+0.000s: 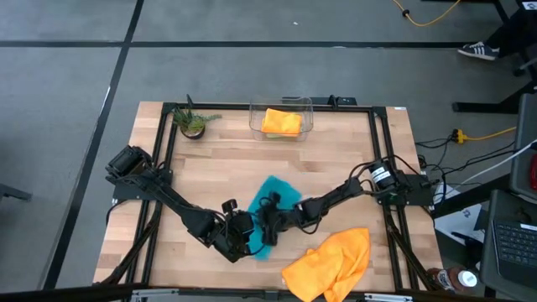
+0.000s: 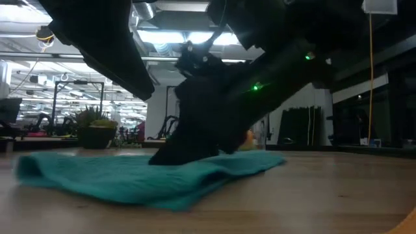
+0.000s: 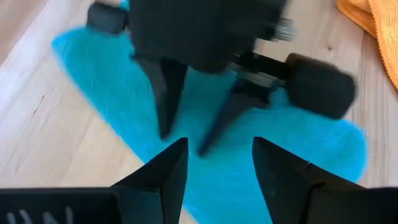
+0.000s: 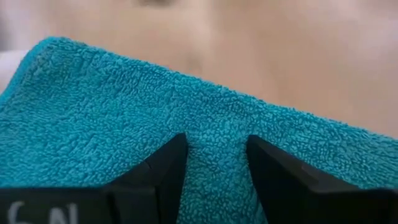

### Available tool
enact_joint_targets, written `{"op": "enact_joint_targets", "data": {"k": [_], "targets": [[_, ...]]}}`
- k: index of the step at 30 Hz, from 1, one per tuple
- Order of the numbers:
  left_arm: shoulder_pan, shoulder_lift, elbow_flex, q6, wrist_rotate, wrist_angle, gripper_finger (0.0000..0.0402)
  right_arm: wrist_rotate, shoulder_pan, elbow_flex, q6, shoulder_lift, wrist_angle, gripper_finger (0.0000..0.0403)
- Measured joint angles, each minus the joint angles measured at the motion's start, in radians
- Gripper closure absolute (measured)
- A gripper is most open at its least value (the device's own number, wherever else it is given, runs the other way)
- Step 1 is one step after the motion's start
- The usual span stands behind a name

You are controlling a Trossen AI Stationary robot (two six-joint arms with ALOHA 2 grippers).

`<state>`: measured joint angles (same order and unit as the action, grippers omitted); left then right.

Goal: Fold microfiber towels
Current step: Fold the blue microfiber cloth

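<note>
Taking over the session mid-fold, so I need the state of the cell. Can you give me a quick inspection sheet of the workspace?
Surface: wooden table, dark frame around it.
Job's things: teal towel flat at centre, right gripper on it; loose orange towel at the near right edge; folded orange towel in the clear bin at the far edge. Green towel: nothing seen.
Clutter: small potted plant at the far left.
Grippers: left gripper fingers apart, low over the teal towel; right gripper fingers apart, tips pressed on it.
Cables: yellow cable on the floor, right.
Surroundings: laptop right; a shoe far right.
</note>
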<state>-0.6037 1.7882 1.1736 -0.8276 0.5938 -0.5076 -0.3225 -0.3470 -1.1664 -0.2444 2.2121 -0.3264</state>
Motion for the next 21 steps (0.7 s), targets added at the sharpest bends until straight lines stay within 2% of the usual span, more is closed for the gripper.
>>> {"op": "enact_joint_targets", "data": {"k": [5, 9, 11, 16, 21], "targets": [[0.000, 0.000, 0.000, 0.000, 0.000, 0.002, 0.0230, 0.292, 0.071, 0.002, 0.256, 0.002, -0.049, 0.0227], [0.000, 0.000, 0.000, 0.000, 0.000, 0.002, 0.0230, 0.476, 0.142, 0.002, 0.316, 0.002, -0.043, 0.0227], [0.000, 0.000, 0.000, 0.000, 0.000, 0.002, 0.0230, 0.532, 0.171, -0.001, 0.334, -0.004, -0.040, 0.0227], [0.000, 0.000, 0.000, 0.000, 0.000, 0.003, 0.0230, 0.559, 0.207, -0.053, 0.347, -0.056, 0.092, 0.0227], [-0.007, 0.000, 0.000, 0.000, -0.006, 0.003, 0.0230, 0.462, 0.197, -0.118, 0.352, -0.186, 0.326, 0.0227]]}}
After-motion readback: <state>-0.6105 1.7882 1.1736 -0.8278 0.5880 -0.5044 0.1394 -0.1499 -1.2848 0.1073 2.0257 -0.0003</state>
